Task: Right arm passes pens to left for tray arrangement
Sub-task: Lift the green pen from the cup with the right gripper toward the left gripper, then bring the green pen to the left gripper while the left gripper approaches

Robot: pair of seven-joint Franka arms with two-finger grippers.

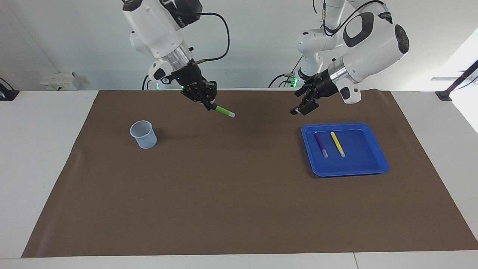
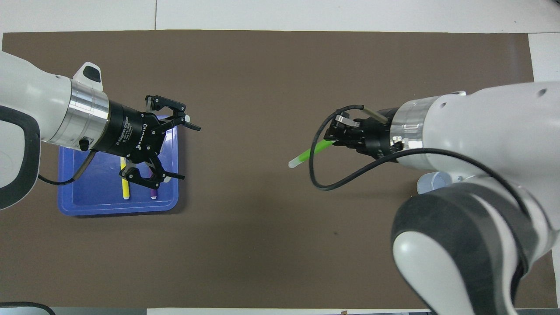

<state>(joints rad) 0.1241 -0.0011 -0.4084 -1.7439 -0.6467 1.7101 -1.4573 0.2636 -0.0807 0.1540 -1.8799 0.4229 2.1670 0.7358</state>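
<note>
Over the brown mat [image 1: 239, 186], mid-table, the right gripper [image 1: 207, 101] pinches the green pen [image 1: 223, 110], pale tip pointing toward the left gripper [image 1: 304, 102], whose jaws are spread, empty, raised beside the blue tray [image 1: 375, 164]. Purple pen [image 1: 320, 144] and yellow pen [image 1: 337, 144] lie side by side inside. A clear cup [image 1: 143, 134] stands well apart, toward the right arm's end.

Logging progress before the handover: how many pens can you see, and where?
3. The purple pen and yellow pen lie side by side in the tray; the green pen is held by the right gripper above the mat.
</note>
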